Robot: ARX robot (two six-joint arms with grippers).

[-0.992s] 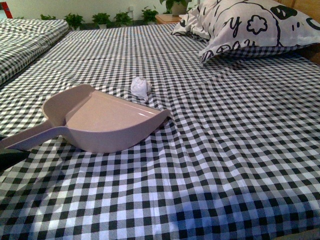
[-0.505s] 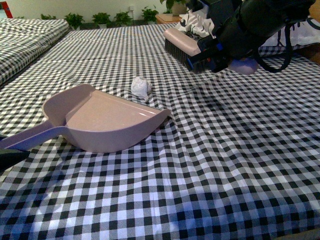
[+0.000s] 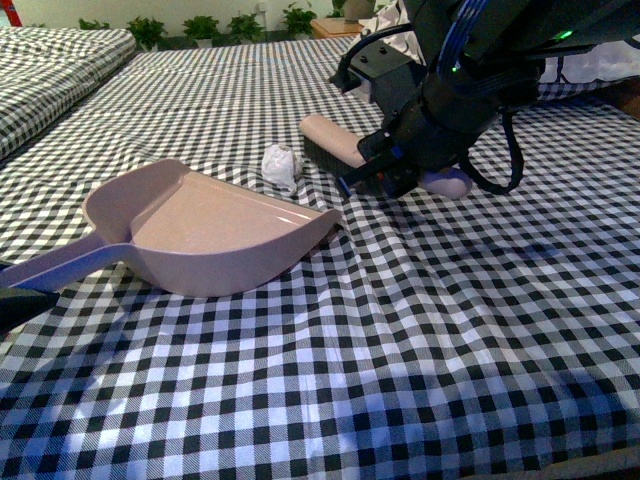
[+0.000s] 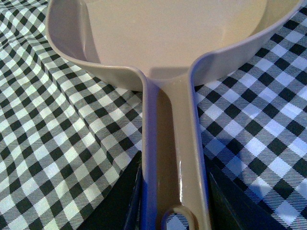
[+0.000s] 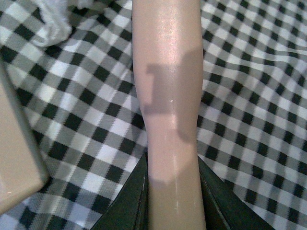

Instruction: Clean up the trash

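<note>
The trash, a small crumpled white paper ball (image 3: 279,163), lies on the checked bedsheet just beyond the open mouth of the pinkish-beige dustpan (image 3: 210,225). The dustpan's handle runs to the lower left, where my left gripper (image 3: 18,302) is shut on it. The left wrist view shows that handle (image 4: 168,158) between the dark jaws of that gripper (image 4: 175,191). My right gripper (image 3: 400,165) is shut on the brush (image 3: 330,140), whose head hangs low just right of the paper ball. In the right wrist view the brush handle (image 5: 168,96) runs up the middle, with the ball (image 5: 55,19) at the upper left.
The black-and-white checked sheet (image 3: 420,330) covers the whole bed. A patterned pillow (image 3: 600,65) shows partly behind the right arm. A second bed (image 3: 50,60) stands at the far left, with potted plants (image 3: 205,25) along the back wall.
The right arm with the brush has come into view and dropped down and left, to right beside the paper ball. The dustpan and the ball have barely shifted.
</note>
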